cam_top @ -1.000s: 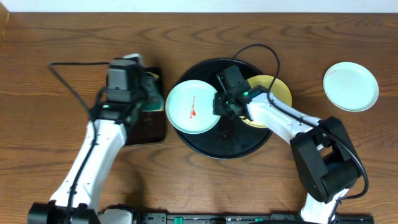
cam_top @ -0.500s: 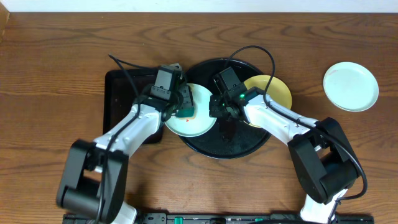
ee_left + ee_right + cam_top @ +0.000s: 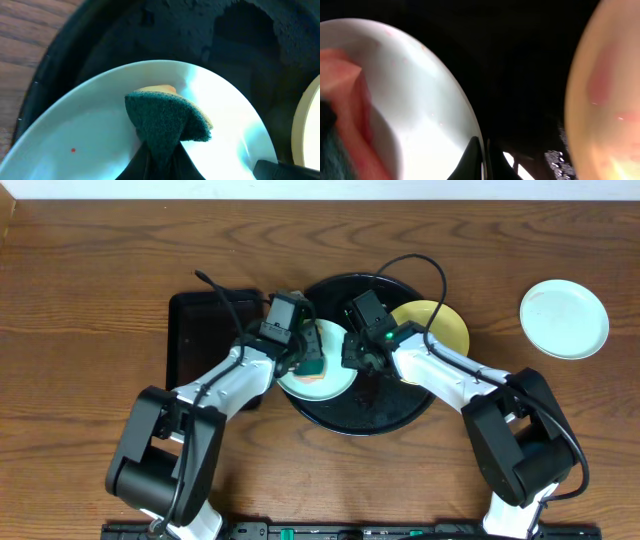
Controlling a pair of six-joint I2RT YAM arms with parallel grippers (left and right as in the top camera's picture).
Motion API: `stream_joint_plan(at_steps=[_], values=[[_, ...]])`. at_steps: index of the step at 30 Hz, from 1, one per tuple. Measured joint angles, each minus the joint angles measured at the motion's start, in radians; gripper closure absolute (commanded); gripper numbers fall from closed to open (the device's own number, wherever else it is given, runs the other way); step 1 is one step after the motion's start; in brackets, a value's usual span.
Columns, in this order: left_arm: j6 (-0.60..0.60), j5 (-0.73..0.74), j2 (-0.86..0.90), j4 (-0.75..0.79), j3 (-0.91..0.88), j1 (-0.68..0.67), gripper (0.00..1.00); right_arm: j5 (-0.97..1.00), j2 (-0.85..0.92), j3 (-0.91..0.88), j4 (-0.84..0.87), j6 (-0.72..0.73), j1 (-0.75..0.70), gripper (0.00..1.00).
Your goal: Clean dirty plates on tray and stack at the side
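- Wiping is your step: left jaws, clenched on the sponge [image 3: 165, 122], hold it against the blue plate [image 3: 90, 132] just ahead.
- Right jaws pinch its rim.

Round tray [image 3: 365, 418]: glossy black.
Plate on tray's left side [image 3: 75, 125]: light blue, one red speck.
Sponge [image 3: 165, 122]: dark green, pale orange back.
Plate on tray's right rim [image 3: 445, 326]: pale yellow.
Plate right of tray [image 3: 563, 318]: plain light blue.
Table [image 3: 100, 260]: brown wood grain.
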Motion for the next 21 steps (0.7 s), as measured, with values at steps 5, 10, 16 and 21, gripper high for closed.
stream_joint_plan(at_steps=[5, 10, 16, 21], values=[[-0.014, -0.013, 0.0, 0.0, 0.0, -0.018, 0.93, 0.018, 0.0, -0.002, 0.005, 0.032, 0.0, 0.99], [-0.04, -0.051, 0.007, 0.017, 0.0, -0.026, 0.93, 0.029, 0.0, -0.002, 0.027, 0.043, 0.0, 0.99], [-0.064, -0.071, 0.043, 0.066, 0.01, -0.033, 0.93, 0.084, 0.0, -0.003, 0.058, 0.056, -0.001, 0.99], [-0.081, -0.086, 0.058, 0.091, 0.016, -0.036, 0.93, 0.11, 0.001, -0.005, 0.097, 0.062, -0.002, 0.99]])
